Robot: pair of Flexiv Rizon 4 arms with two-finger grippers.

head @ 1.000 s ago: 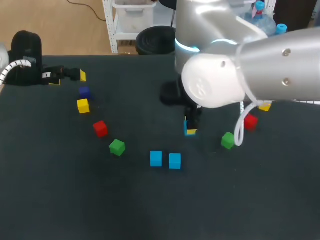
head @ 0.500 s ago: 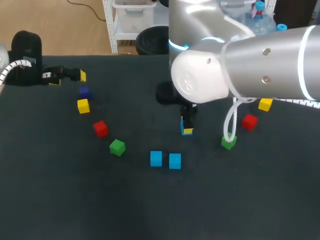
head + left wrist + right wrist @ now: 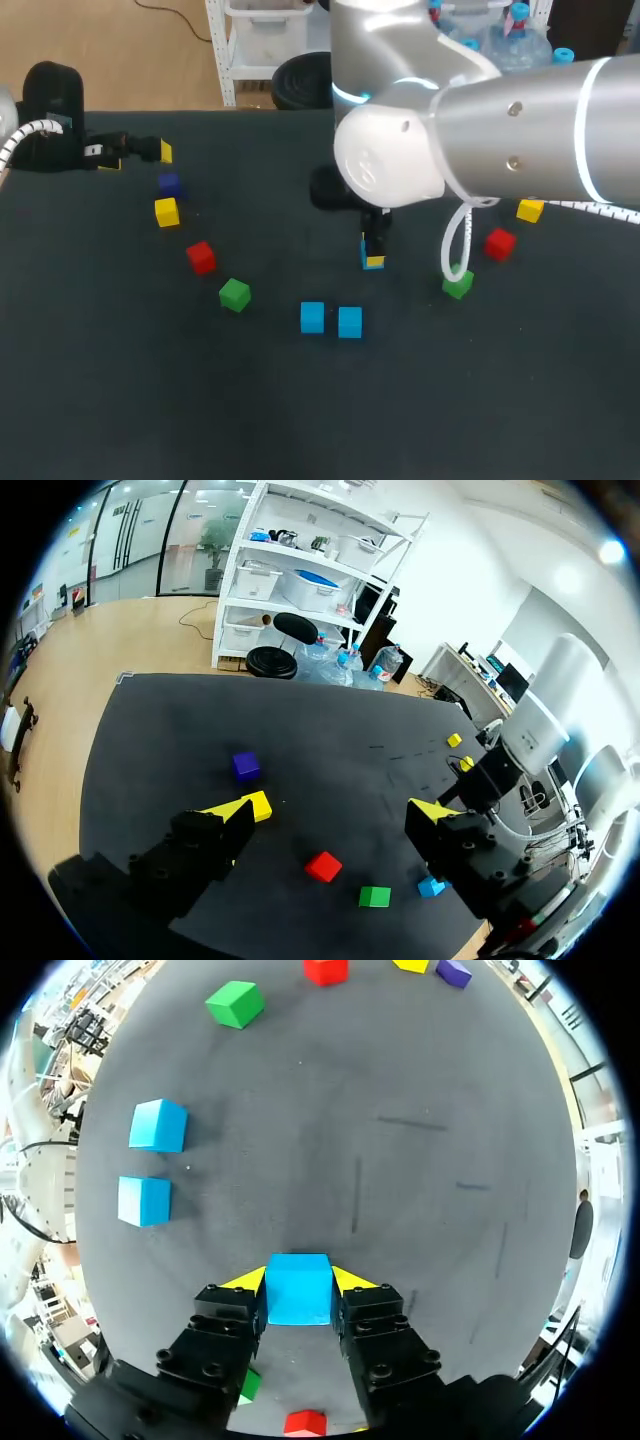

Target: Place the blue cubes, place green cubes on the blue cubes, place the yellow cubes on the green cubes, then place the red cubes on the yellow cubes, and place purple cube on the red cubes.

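Observation:
My right gripper hangs just above the table's middle, shut on a blue cube that sits between its yellow tips. Two more blue cubes lie side by side nearer the front; the wrist view has them off to the left of the fingers. Green cubes, red cubes, yellow cubes and a purple cube lie scattered singly. My left gripper stays at the far left edge, open and holding nothing.
The dark table has open room across its whole front. My right arm's bulky wrist hides part of the middle back. A white cable loops down from it near the right green cube.
My right arm has shifted a little to the left with the blue cube still in its fingers. The left arm and the loose cubes have stayed put.

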